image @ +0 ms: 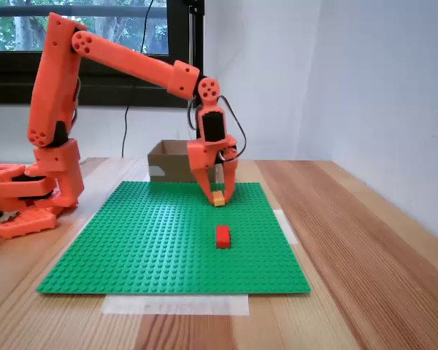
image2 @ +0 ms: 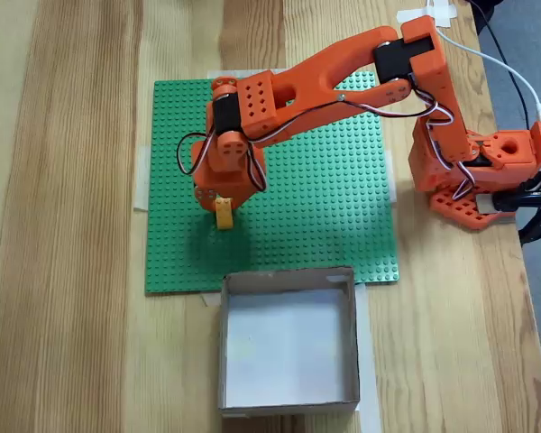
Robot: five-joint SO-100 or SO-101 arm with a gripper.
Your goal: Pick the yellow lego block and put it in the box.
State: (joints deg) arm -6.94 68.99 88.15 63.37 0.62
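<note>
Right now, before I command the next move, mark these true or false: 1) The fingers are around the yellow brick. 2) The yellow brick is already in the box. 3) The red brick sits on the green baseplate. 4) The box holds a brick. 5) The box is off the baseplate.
1) True, as far as the fixed views show: the fingers close around the yellow brick.
2) False. It is at the gripper, over the green baseplate, short of the box.
3) True. The red brick rests on the studs.
4) False. The inside of the box looks bare.
5) True. It stands on the wooden table at the baseplate's edge.
</note>
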